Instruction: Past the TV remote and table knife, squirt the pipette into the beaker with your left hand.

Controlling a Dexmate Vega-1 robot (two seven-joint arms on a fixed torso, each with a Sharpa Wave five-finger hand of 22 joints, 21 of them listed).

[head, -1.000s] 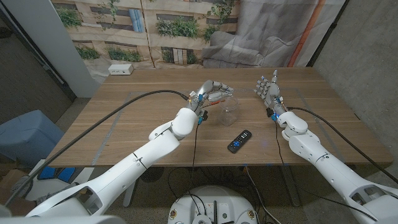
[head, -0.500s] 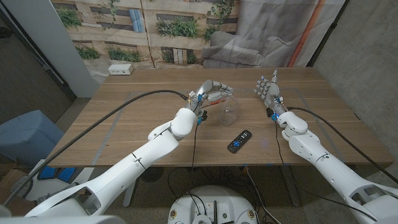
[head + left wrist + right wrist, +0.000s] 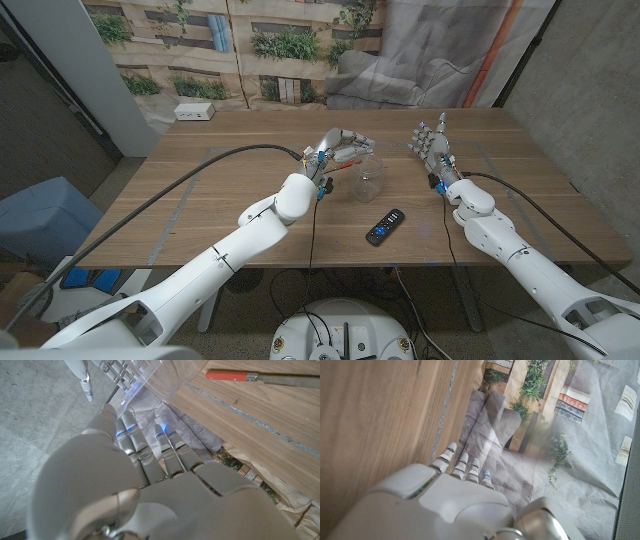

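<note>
- The remote (image 3: 385, 226), black with blue buttons, lies nearest the front edge of the wooden table (image 3: 200, 200), a little right of the middle and lying at a slant.
- Just beyond it stands the clear beaker (image 3: 370, 178), upright on the table, between the two hands; in the left wrist view its see-through wall (image 3: 160, 375) shows just past that hand's fingertips.
- The left hand (image 3: 340, 150) hangs over the table at the beaker's far left rim, its fingers curled in towards each other above the glass. A thin reddish thing shows under the hand beside the beaker, but I cannot tell from these pictures whether it is the pipette or whether the fingers pinch it.
- The left wrist view shows the palm side of that hand (image 3: 150, 485) with the fingers (image 3: 137, 450) lying close side by side and reaching towards the beaker.
- The knife (image 3: 260, 378), with a red handle and a grey blade, lies flat on the table in that same view, beyond the beaker and apart from it.
- The right hand (image 3: 430, 143) stands off to the right of the beaker, well apart from it, fingers upright and slightly spread, holding nothing.
- A white box (image 3: 194, 111) sits at the table's far left edge.
</note>
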